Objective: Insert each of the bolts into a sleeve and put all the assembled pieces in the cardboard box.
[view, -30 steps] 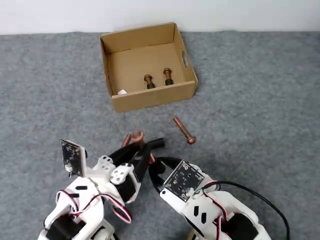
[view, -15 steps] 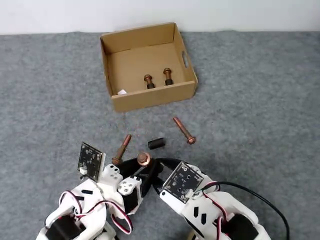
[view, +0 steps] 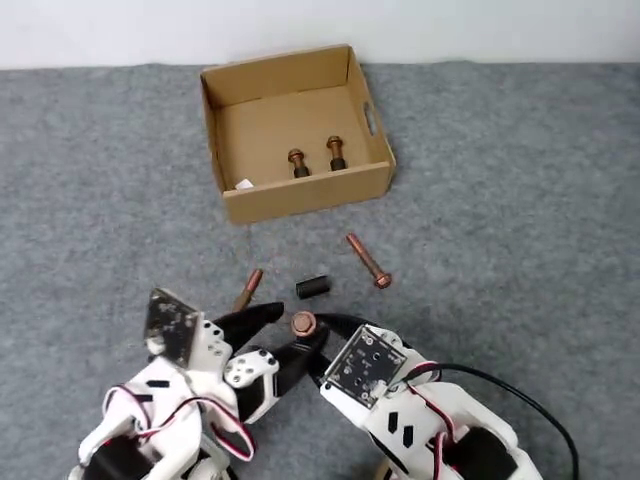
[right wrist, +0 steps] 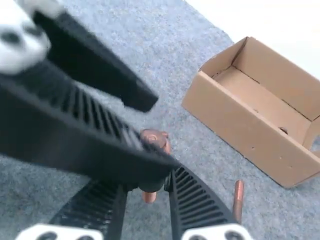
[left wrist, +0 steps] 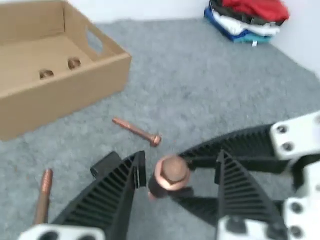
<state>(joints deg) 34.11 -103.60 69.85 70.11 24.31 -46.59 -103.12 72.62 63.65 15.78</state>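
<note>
A copper bolt seated in a black sleeve (view: 303, 324) (left wrist: 169, 176) (right wrist: 152, 142) is held well above the carpet, and my right gripper (view: 318, 335) (right wrist: 147, 182) is shut on it. My left gripper (view: 300, 323) (left wrist: 180, 160) is open, with one finger on either side of that piece and not touching it. Two loose bolts (view: 367, 260) (view: 247, 290) and a spare black sleeve (view: 313, 287) lie on the carpet ahead. The cardboard box (view: 300, 198) (left wrist: 65, 95) (right wrist: 240, 130) at the back holds two assembled pieces (view: 298, 162) (view: 336, 152).
Grey carpet covers the table. The two arms sit close together at the near edge, and open carpet lies between them and the box. A pile of folded clothes (left wrist: 245, 17) lies far off to the right.
My left gripper has drawn back toward the near edge and opened, letting go of the bolt. The right gripper now holds the bolt in its sleeve. The spare sleeve came into view.
</note>
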